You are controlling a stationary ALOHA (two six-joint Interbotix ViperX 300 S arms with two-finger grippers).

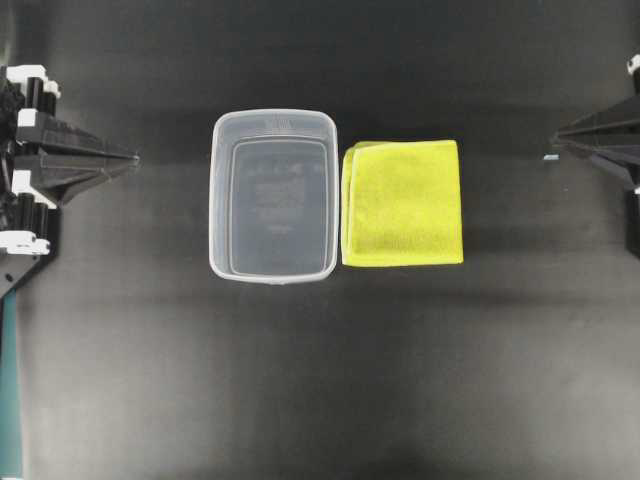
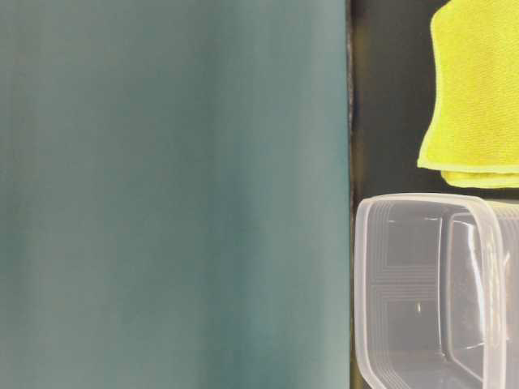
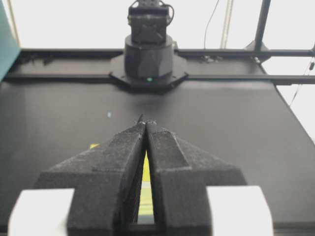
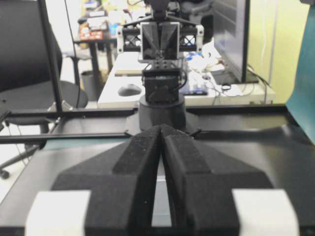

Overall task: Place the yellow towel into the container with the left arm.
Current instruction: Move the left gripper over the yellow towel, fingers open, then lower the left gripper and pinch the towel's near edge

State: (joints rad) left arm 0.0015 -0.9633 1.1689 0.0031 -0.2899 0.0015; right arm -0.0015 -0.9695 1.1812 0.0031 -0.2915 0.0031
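Yellow towel (image 1: 402, 203) lay flat, touching the container (image 1: 273, 195) on its far side from the left gripper (image 1: 128, 158), nearer the right gripper (image 1: 560, 133); both jaws closed, empty

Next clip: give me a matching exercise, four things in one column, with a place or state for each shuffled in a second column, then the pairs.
Things:
1. bright yellow folded microfibre towel
2. clear rectangular plastic container
3. left black pincer
4. right black pincer

Places or states:
A. shut, at the overhead view's left edge
B. empty, mid-table
C. shut, at the overhead view's right edge
D. flat on the table, on the container's right in the overhead view

Pairs: 1-D, 2-B, 3-A, 4-C
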